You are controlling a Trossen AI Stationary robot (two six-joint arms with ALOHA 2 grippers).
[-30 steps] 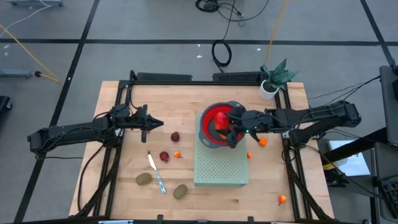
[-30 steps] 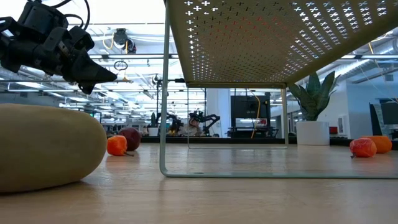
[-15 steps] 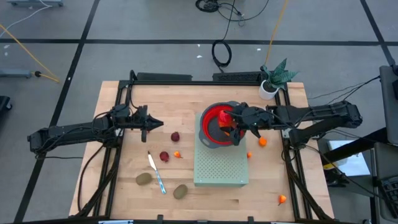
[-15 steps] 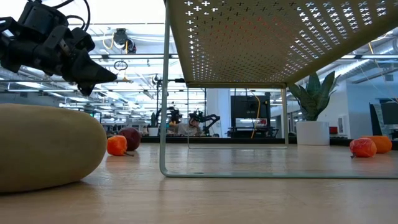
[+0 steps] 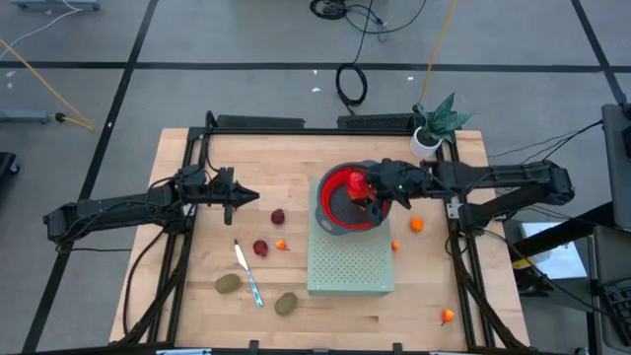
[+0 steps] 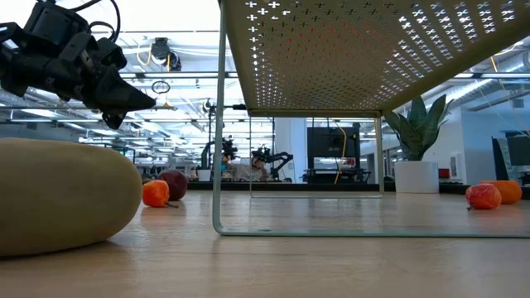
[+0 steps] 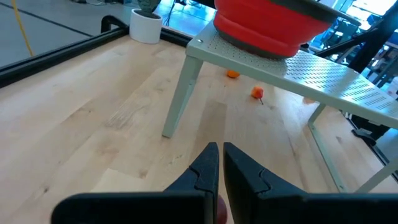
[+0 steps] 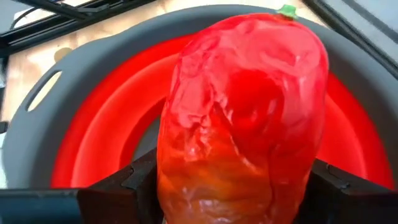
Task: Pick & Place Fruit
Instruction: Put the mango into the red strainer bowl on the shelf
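Note:
The elongated red-orange fruit (image 8: 242, 112) is over the inside of the red bowl with a grey rim (image 5: 325, 215). The bowl stands on the far end of a green perforated stand (image 5: 350, 264). My right gripper (image 5: 373, 197) reaches in from the table's right and is shut on this fruit. My left gripper (image 5: 252, 197) hangs shut and bare above the table's left half. Two dark red balls (image 5: 278, 216) (image 5: 260, 248), two brown-green ovals (image 5: 229, 284) (image 5: 286, 303) and several tiny orange balls, one of them (image 5: 282, 245), lie on the wood. My right gripper pinches the fruit's near, orange end (image 8: 205, 186) between its two fingers (image 8: 134, 180), one on each side. The fingers slant down from the table's right and lie along the fruit. The fruit points away from the gripper, its green stem tip (image 8: 286, 10) over the bowl. I cannot tell whether it touches the bowl.
A thin knife with a light-blue handle (image 5: 246, 271) lies between the ovals and the dark red balls. A potted plant (image 5: 432, 126) stands at the far right corner. More tiny orange balls (image 5: 416, 224) (image 5: 448, 317) lie right of the stand. Black rails frame the tabletop.
My right gripper has swung a little toward the table's far edge and rolled slightly. The fruit went with it and stayed over the bowl.

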